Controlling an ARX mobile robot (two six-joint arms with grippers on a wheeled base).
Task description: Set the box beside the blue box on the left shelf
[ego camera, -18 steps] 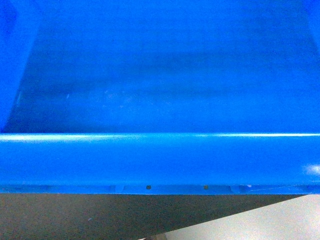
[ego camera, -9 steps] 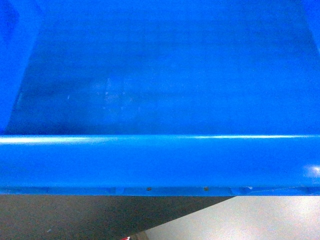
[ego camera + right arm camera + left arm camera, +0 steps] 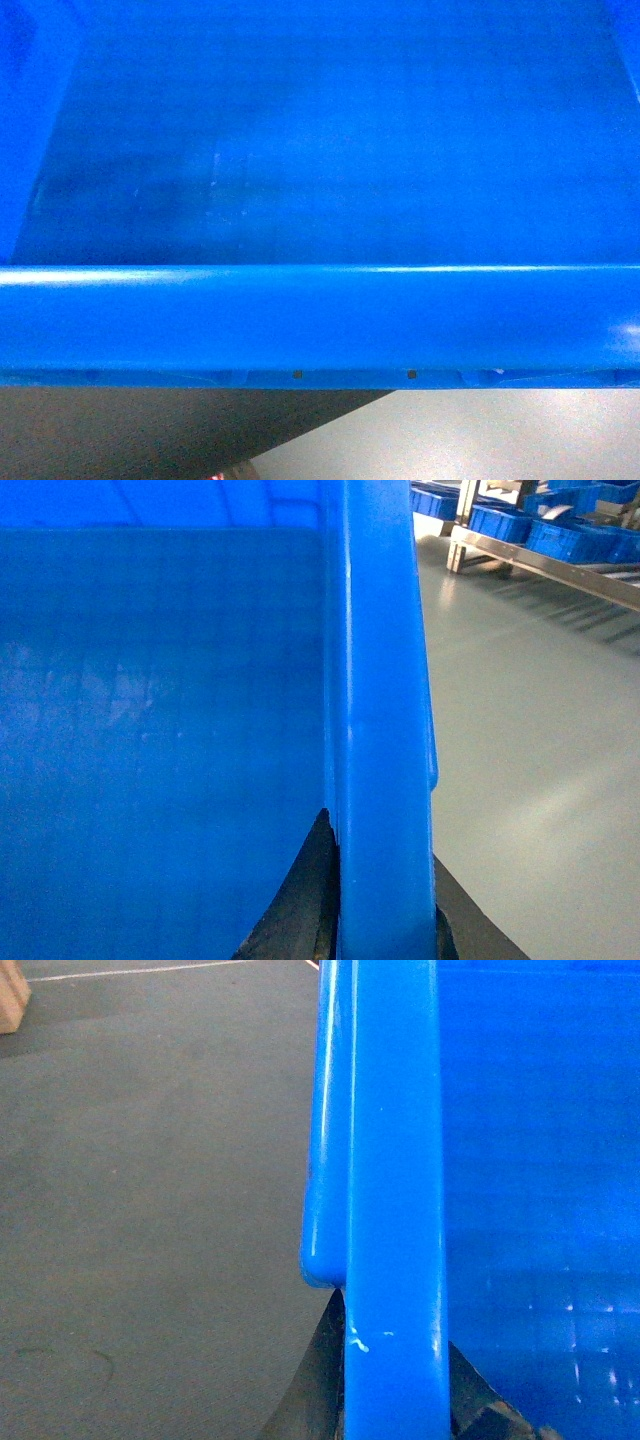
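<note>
The box [image 3: 320, 150], a big bright-blue crate, fills the head view with its floor and near rim [image 3: 320, 320]. My left gripper [image 3: 395, 1365] is shut on the box's left rim [image 3: 392, 1160], one dark finger [image 3: 325, 1380] outside the wall and one inside. My right gripper [image 3: 385, 890] is shut on the right rim [image 3: 380, 680] the same way, with a dark finger [image 3: 300, 900] inside the box [image 3: 160, 730]. The box hangs above the floor. It hides the left shelf from the head view.
Dark floor [image 3: 150, 1210] lies to the box's left, with a wooden object [image 3: 12, 995] far off. Light grey floor [image 3: 540, 760] lies to the right. A metal rack [image 3: 540, 565] with several blue crates [image 3: 505, 522] stands far right; whether it is the left shelf I cannot tell.
In the head view the box keeps its place while the floor under it shifts: the light grey area has spread leftward and the dark area has shrunk.
</note>
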